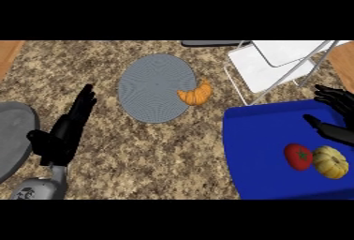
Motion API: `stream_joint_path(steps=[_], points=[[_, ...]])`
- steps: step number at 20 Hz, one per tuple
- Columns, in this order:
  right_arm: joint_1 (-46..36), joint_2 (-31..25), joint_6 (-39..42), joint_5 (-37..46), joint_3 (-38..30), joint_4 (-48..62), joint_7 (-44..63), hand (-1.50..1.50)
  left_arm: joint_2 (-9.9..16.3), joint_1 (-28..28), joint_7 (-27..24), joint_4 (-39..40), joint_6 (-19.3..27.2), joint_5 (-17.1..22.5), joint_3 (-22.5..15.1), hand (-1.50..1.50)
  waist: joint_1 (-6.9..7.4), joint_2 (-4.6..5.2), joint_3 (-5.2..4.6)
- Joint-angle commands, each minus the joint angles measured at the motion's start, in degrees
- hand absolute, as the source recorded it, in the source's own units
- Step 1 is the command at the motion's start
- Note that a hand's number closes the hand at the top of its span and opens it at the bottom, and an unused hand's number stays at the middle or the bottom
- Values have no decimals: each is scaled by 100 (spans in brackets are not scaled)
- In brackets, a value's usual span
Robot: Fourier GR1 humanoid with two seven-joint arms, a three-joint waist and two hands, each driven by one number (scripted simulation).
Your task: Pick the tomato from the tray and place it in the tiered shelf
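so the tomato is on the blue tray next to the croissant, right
Not quite. The tomato is on the blue tray, but next to a yellow squash, not the croissant, which lies at the grey plate's edge, as the head view shows.

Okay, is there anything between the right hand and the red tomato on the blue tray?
Nothing visible. The black right hand hovers open over the blue tray's far right side, with only bare tray surface between it and the red tomato. A yellow ribbed squash sits against the tomato's right side.
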Motion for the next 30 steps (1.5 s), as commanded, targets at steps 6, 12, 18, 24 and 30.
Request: stream_joint_path(steps=[6, 12, 18, 24, 30], points=[[-25, -226, 1472, -505, -1354, 2564, -2888, -150, -232, -422, -258, 581, -43, -388, -297, 0, 301, -31, -6], [172, -1086, 2507, 702, -463, 2530, -3186, -150, -271, -392, -45, 440, 3, -490, -336, 0, 336, -71, -19], [0, -1607, 2438, 982, -242, 1492, -2039, -150, -389, -484, -303, 817, -62, -506, -200, 0, 228, -107, -40], [169, -2188, 2488, 1881, 328, 590, -1652, -150, -378, -436, -415, 781, -33, -553, -137, 0, 245, -110, -41], [442, -2671, 2336, 2498, 569, -697, -576, -150, -451, -452, -434, 924, -89, -538, -105, 0, 188, -119, -44]])
